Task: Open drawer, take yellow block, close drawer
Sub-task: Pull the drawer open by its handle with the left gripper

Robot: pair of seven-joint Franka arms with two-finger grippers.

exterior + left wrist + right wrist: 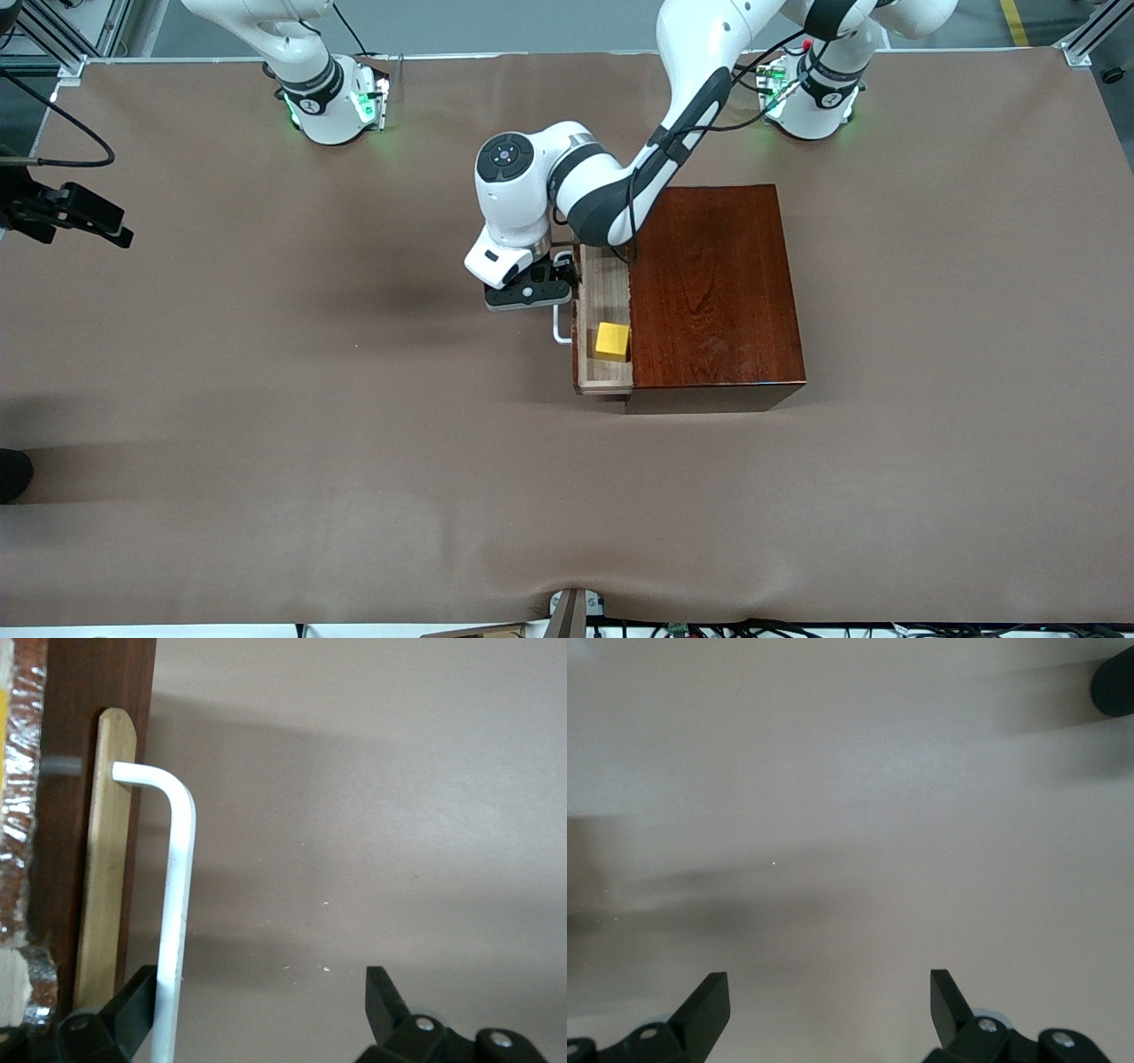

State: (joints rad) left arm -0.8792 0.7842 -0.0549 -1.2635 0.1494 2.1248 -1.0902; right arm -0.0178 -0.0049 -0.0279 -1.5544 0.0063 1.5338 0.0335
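On the brown table [266, 425], toward the left arm's end, stands the mahogany box [713, 283], its drawer [604, 292] pulled partly out. The left gripper [257, 1010] sits at the white handle [175, 904], fingers spread apart, one finger [133, 997] just beside the bar. The right gripper [828, 1005] waits over bare table, fingers wide apart, holding nothing. The yellow block [612, 341] lies in the drawer.
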